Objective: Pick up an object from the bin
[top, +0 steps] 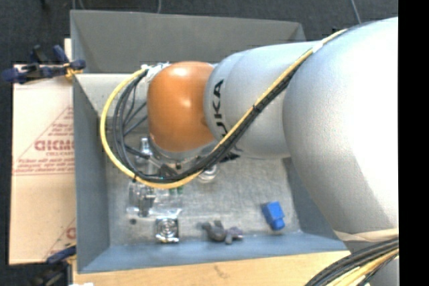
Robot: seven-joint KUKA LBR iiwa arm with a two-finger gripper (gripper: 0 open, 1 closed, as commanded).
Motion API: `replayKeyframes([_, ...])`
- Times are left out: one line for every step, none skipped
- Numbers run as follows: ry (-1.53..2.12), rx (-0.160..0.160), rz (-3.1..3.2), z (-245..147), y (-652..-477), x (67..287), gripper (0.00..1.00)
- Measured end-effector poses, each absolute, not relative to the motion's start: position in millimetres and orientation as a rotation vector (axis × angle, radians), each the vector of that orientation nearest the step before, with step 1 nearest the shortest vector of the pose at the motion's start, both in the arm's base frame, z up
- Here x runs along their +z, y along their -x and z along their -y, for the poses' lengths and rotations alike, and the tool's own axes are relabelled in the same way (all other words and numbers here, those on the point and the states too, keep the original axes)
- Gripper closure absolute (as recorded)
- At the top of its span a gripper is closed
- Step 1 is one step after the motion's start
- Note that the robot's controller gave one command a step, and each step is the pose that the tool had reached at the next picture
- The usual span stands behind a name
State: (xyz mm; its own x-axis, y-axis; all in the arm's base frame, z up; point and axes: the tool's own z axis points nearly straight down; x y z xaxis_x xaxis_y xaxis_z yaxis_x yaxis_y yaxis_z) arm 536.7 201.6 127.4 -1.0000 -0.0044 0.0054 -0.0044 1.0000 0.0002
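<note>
Matt grey metal bin (90,164). Beside the jaws, a shiny metal clip (166,230); farther off, a dull dark-grey piece (221,232) and a smooth blue plastic block (273,216).

bin (90,197) front row | clip (166,230) left | figure (221,232) middle | block (273,216) right | tool (143,203) behind clip

One camera looks down on the bin (90,164) from above, tilted a little to one side — close enough that the arm (322,110), entering from the right, covers much of its floor.
</note>
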Motion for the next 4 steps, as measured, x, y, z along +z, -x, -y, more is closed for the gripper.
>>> replayKeyframes([-0.621,-0.004,3.089,-184.2,-529.3,72.3,0.0])
replayKeyframes([-0.839,-0.006,3.057,-142.3,-486.5,75.4,0.0])
replayKeyframes([-0.835,-0.006,3.055,-143.1,-486.7,76.1,1.0])
replayKeyframes([-1.082,0.003,2.958,-111.7,-485.1,250.6,1.0])
